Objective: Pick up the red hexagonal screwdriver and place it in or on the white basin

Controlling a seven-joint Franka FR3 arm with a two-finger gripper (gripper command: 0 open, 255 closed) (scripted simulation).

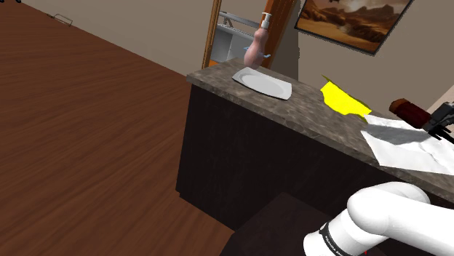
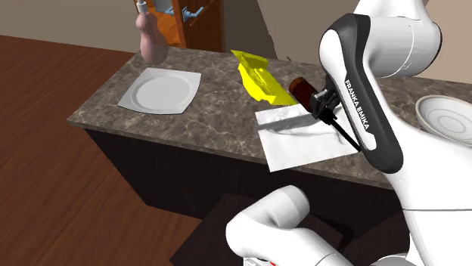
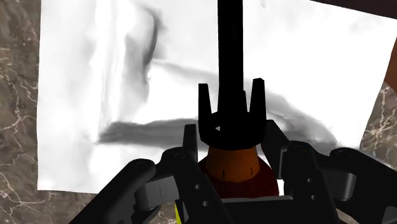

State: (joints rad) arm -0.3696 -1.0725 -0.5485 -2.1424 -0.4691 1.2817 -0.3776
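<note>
The red-handled screwdriver (image 2: pixel 302 90) sits in the hand (image 2: pixel 324 102), over a crumpled white sheet (image 2: pixel 295 142) on the dark marbled desk (image 2: pixel 215 113). Its handle points toward a yellow packet (image 2: pixel 261 74) and its black shaft slants out over the sheet. In the wrist view the two black fingers (image 3: pixel 188 147) are pinching the orange-red handle from either side, with the shaft running straight ahead of them. The shaft's shadow falls on the sheet apart from the shaft itself, so the tool is probably off the surface already, though I cannot be sure.

The step in hand looks like the carry to the white basin (image 2: pixel 422 115). The grasp is on the handle, so the long shaft sticks out in front. To do it well, lift enough for the tip to clear the sheet's folds before swinging across. Keep the shaft level, bring the tool over the basin's middle, and lower it before opening so it does not roll over the rim.

The second exterior view shows the basin beyond the arm, well apart from the sheet, and also a white plate (image 2: pixel 160 92) and a pink bottle (image 2: pixel 151 39) at the desk's far end. The wrist view gives the contact between fingers and handle. The shoulder view shows the handle beside the hand at its right edge.
</note>
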